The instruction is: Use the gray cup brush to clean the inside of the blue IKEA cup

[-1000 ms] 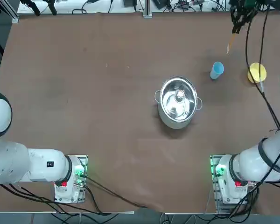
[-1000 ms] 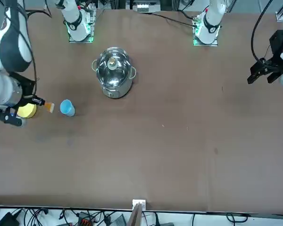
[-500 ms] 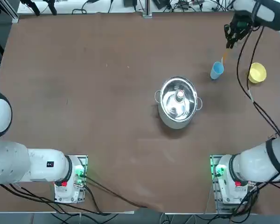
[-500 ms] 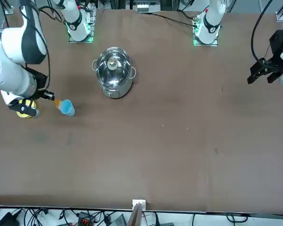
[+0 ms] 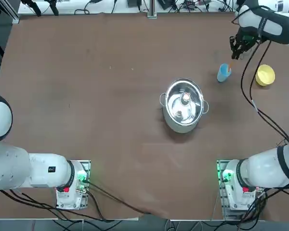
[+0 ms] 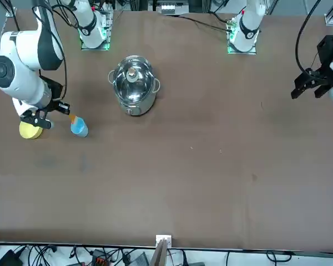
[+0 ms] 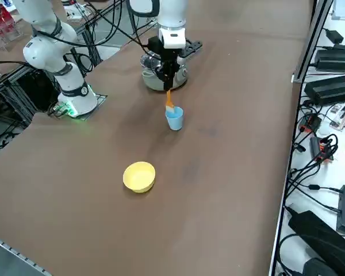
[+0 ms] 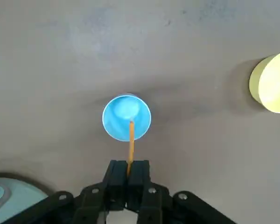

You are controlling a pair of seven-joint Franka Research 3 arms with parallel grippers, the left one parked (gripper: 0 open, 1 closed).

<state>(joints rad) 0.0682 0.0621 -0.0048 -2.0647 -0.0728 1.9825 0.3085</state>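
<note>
From the top view we've got the steel pot [image 5: 184, 105] sitting mid-table with a knobbed lid down inside it, and off toward the far right the blue IKEA cup [image 5: 223, 73] with the yellow bowl [image 5: 265, 75] near it on the outer side. The right pincer [image 5: 236, 49] hangs just beyond the cup, and only a sliver of the gray cup brush [image 5: 228, 69] shows at the cup's rim – it looks orange from here. The arm's black cable loops down past the bowl without covering it.

Front view: the right pincer [image 6: 60, 109] is just beside the cup [image 6: 79, 127], brush [image 6: 72, 118] slanting down to the rim. The bowl [image 6: 29, 130] is partly hidden behind the wrist. The pot [image 6: 134, 85] stands well apart, nothing between it and the cup.

Right side view: the pincer [image 7: 167, 81] points straight down over the cup [image 7: 175, 119], brush [image 7: 169, 104] upright with its tip at the rim. The pot [image 7: 154, 73] is mostly blocked by the arm; the bowl [image 7: 140, 176] sits alone, nearer the camera.

Wrist view: the fingers [image 8: 116, 179] are pressed together on the brush [image 8: 130, 145], whose far end sits over the cup's [image 8: 126, 117] open mouth. The bowl [image 8: 271, 82] is off at the edge.

Compared with a second ago – the pincer was out past the bowl with the brush in open air, well clear of the cup; now it's come in over the cup and dropped the brush to it. Cup, bowl and pot haven't budged.
</note>
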